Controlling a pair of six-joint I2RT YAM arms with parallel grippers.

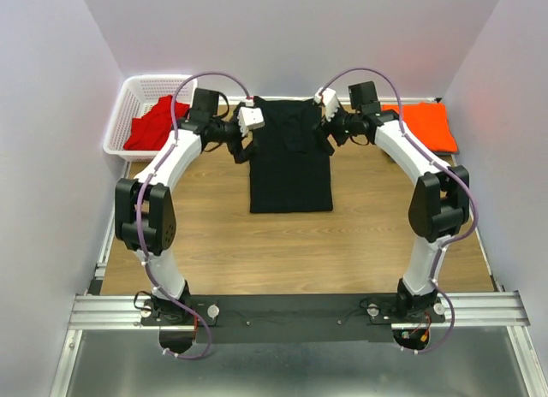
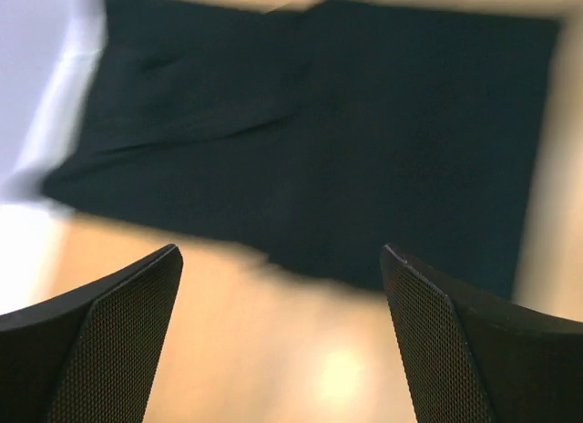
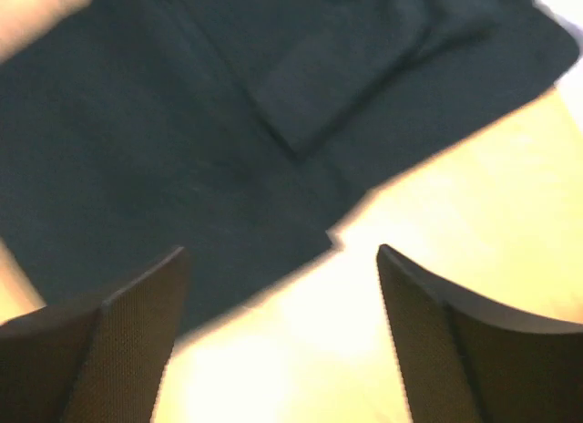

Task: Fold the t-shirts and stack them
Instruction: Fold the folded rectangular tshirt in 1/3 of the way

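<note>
Wide open and empty, your left gripper (image 2: pixel 280 250) and right gripper (image 3: pixel 282 250) flank the sleeve-folded black t-shirt (image 1: pixel 289 162), left of the orange t-shirt (image 1: pixel 428 125); next, probably pinch its far corners, fold nearward.

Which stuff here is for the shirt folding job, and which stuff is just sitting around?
For the job:
black t-shirt, lying mid-table
orange t-shirt, far right
red t-shirt, far left

Just lying about:
white mesh basket, holding the red one
wooden table
</note>
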